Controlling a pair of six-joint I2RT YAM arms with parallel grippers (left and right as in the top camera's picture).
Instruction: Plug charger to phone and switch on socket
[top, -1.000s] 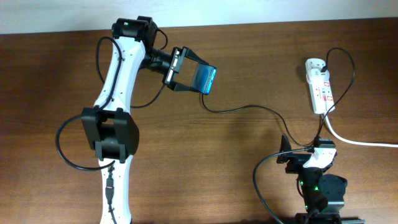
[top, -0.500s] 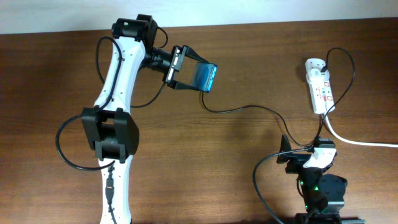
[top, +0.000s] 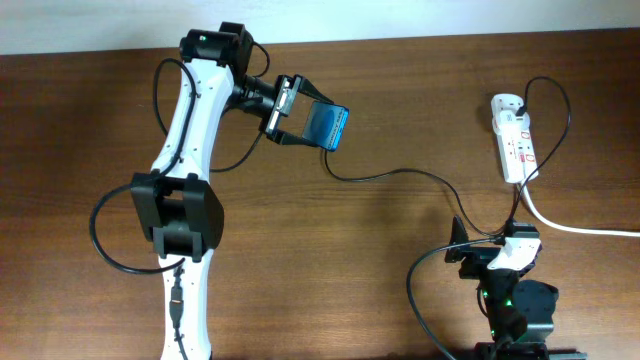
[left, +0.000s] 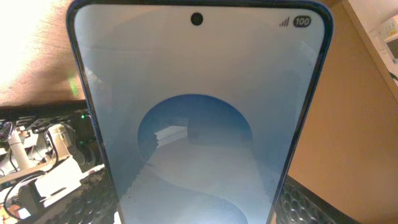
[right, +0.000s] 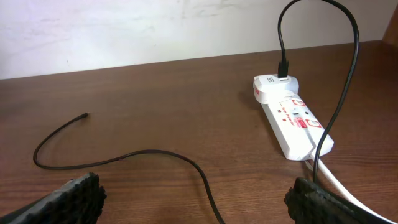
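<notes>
**Two claws: one grips the phone, one stands wide over loose cable**

Overhead: the left claw (top: 330, 128) is closed on the phone (top: 326, 122), a slim rectangle with a bright blue screen, held tilted. The charger (top: 400, 172), a thin black cable, begins just below the phone and claw. It sweeps right over the brown wood-grain surface (top: 400, 60), then loops up to the top end of the socket (top: 515, 140). This long white strip lies near the right edge, well apart from the phone. A thick white cord (top: 585, 229) runs off to the right.

Left wrist: the phone fills the view. Its glossy pale-blue screen has rounded corners, a darker blue round shape, a punch-hole dot at the top and a "100" mark. Black studded pads (left: 93, 202) flank its lower edges on both sides.

Right wrist: the right claw (right: 196, 202) is spread wide, with knobbed black finger pads at the two lower corners. It holds nothing, and only the charger's cable lies on the wood between them. The plug tip (right: 85, 114) rests bare on the surface to the left, touching nothing. Ahead on the right the socket shows red switch marks. The cable enters a white plug (right: 273, 87) at its far end. I cannot tell whether the switches are on.
</notes>
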